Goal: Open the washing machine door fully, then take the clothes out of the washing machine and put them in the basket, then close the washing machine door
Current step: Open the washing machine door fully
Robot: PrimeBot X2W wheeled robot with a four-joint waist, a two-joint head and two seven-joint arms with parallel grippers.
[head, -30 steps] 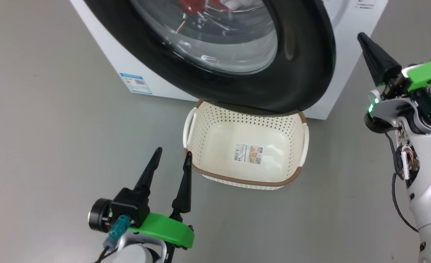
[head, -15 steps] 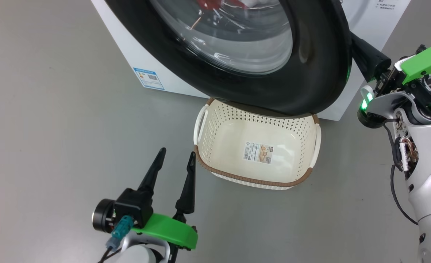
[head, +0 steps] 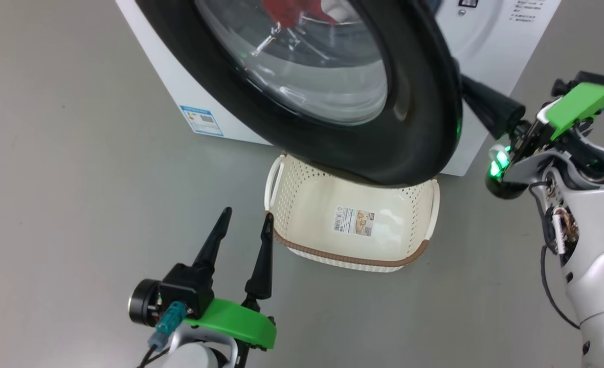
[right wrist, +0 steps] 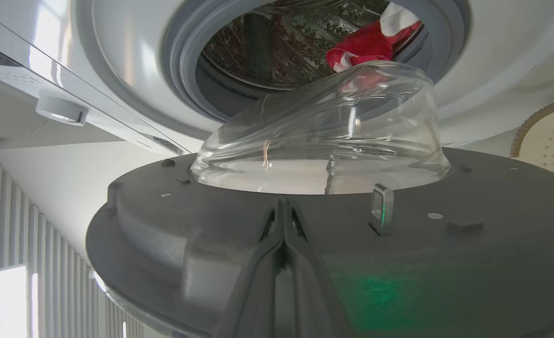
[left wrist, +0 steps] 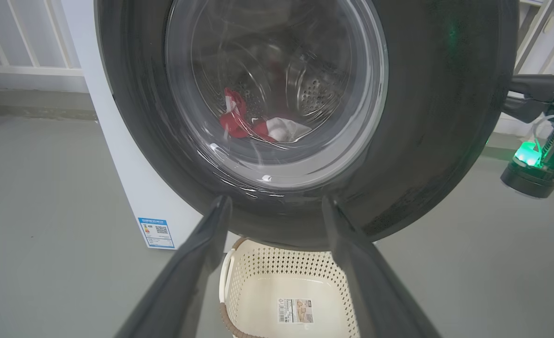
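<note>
Found the washing machine [head: 496, 51] standing on the grey floor [head: 51, 179] at its far side, top cut off by the head view's upper edge. Noted the washing machine door [head: 419, 117] swung part-way out, black rim overhanging the far end of the basket [head: 353, 261] and hiding that end's rim. Recorded the basket upright on the floor directly before the machine, with nothing inside but a sticker [head: 353, 221] on its bottom. Saw the clothes [right wrist: 363, 47] lying inside the drum [right wrist: 267, 51], red with a white part, partly masked by the glass bowl [right wrist: 323, 136] and well apart from both sets of jaws. Logged the left gripper [head: 246, 212] beside the basket's near left corner, jaws spread wide and holding nothing; could not judge its height over the floor. Logged the right gripper [right wrist: 284, 203] behind the door's free edge, jaws pressed together with nothing between them, tips at the door's grey inner face. Could not settle whether touching. Lost those fingertips behind the rim in the head view.
</note>
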